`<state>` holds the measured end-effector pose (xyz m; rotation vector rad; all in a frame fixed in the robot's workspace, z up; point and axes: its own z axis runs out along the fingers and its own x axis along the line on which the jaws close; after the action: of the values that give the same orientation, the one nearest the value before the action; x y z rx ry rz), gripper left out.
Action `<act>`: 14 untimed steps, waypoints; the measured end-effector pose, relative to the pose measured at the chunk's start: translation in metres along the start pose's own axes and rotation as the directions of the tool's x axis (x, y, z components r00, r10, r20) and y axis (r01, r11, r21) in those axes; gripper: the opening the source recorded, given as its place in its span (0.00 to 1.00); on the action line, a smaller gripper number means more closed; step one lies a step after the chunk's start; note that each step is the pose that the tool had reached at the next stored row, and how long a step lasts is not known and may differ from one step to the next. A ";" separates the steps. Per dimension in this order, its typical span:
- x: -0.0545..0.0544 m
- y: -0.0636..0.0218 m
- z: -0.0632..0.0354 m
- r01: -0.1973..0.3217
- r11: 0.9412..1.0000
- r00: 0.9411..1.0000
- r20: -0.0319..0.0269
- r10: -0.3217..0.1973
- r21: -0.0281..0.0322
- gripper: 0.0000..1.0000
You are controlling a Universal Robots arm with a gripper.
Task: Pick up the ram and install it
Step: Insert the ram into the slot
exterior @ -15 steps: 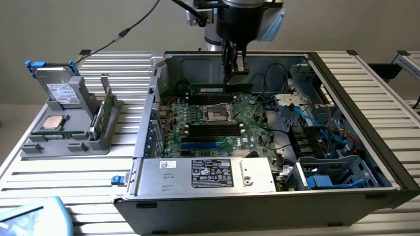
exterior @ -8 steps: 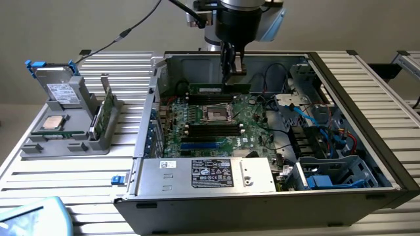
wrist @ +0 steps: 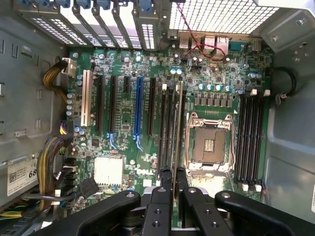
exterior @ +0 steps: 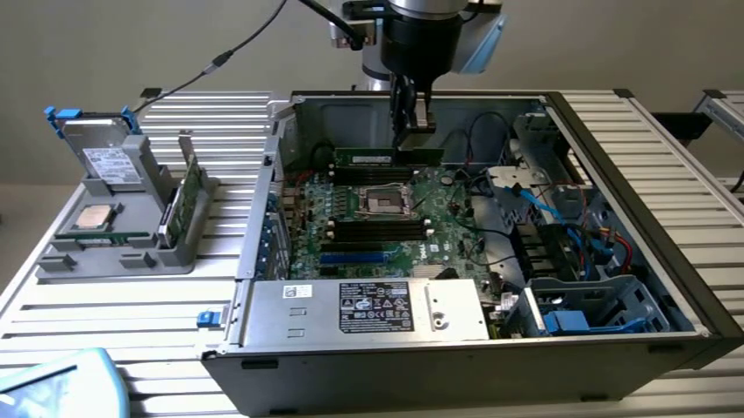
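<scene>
The ram (exterior: 388,158) is a long, thin green stick with flat black chips and a small white label. The black jaws are shut tight on its top edge and hold it up on its thin side. It is inside the open computer case (exterior: 465,374), over the green board (exterior: 448,218) and close to the square socket (exterior: 384,200). In the wrist view the stick lines up with the long black slots (wrist: 163,123) next to that socket. I can't tell how far above them it hangs.

The arm (exterior: 419,35) is round, black and shiny. The case is a big box of dull grey metal with one side off. The green board is bumpy with lots of tiny parts, and the socket has a shiny silver frame. At the front of the case sits a smooth silver box (exterior: 448,313) with a black and white sticker. Thin blue and black wires (exterior: 558,209) curl at the exterior view's right.

The case stands on a surface (exterior: 104,313) made of long pale metal strips with grooves between them. On the exterior view's left is a grey plastic holder (exterior: 111,261). A flat, square silver chip (exterior: 96,218) lies in it, and another thin green stick (exterior: 174,209) stands on its edge there. Behind it all, the wall (exterior: 117,43) is plain and pale.
</scene>
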<state>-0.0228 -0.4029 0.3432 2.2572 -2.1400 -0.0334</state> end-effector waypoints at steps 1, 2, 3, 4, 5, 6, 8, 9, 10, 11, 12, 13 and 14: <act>0.000 0.0000 0.0000 0.000 1.000 1.000 0.000 0.000 0.000 0.14; 0.000 0.0000 0.0000 0.000 1.000 1.000 0.000 0.000 0.000 0.14; 0.000 0.0000 0.0000 0.000 1.000 1.000 -0.001 0.000 0.000 0.14; 0.000 0.0000 0.0000 0.000 1.000 1.000 -0.001 0.000 0.000 0.14; 0.000 0.0000 0.0000 0.000 1.000 1.000 -0.001 0.000 0.000 0.14; 0.000 0.0000 0.0000 0.000 1.000 1.000 -0.001 0.000 0.000 0.14; 0.000 0.0000 0.0000 0.000 1.000 1.000 -0.001 0.000 0.000 0.14; 0.000 0.0000 0.0000 0.000 1.000 1.000 -0.001 0.000 0.000 0.14; 0.000 0.0000 0.0000 0.000 1.000 1.000 -0.001 0.000 0.000 0.14; 0.000 0.0000 0.0000 0.000 1.000 1.000 -0.001 0.000 0.000 0.14; 0.000 0.0000 0.0001 0.000 1.000 1.000 -0.001 0.000 0.000 0.14; 0.000 0.0001 0.0016 0.000 1.000 1.000 -0.001 0.000 0.000 0.14; 0.000 0.0004 0.0034 0.000 1.000 1.000 -0.001 0.000 0.000 0.14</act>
<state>-0.0233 -0.4027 0.3399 2.2563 -2.1397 -0.0322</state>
